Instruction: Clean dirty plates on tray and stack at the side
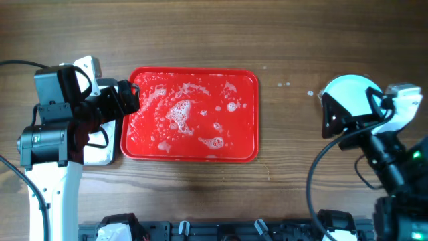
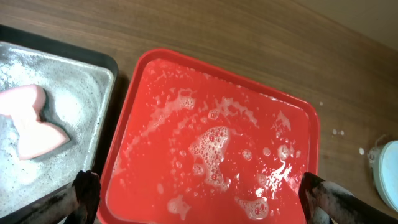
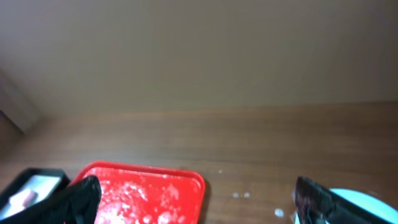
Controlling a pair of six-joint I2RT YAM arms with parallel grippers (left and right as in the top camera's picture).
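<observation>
The red tray (image 1: 241, 137) lies mid-table, wet with white foam, and no plate is on it. It also shows in the left wrist view (image 2: 149, 168) and the right wrist view (image 3: 149, 169). Pale turquoise plates (image 1: 351, 92) sit at the far right, partly hidden under my right arm; I cannot tell how many. Their edge shows in the left wrist view (image 2: 389, 174) and the right wrist view (image 3: 367, 200). My left gripper (image 1: 132, 98) (image 2: 202, 199) is open and empty over the tray's left edge. My right gripper (image 1: 329, 117) (image 3: 196, 202) is open and empty beside the plates.
A grey metal pan with a black rim (image 2: 68, 74) stands left of the tray, foamy, with a pink sponge (image 2: 31, 121) in it. It is mostly hidden under my left arm in the overhead view (image 1: 107, 155). Small foam drops (image 1: 284, 85) dot the wood.
</observation>
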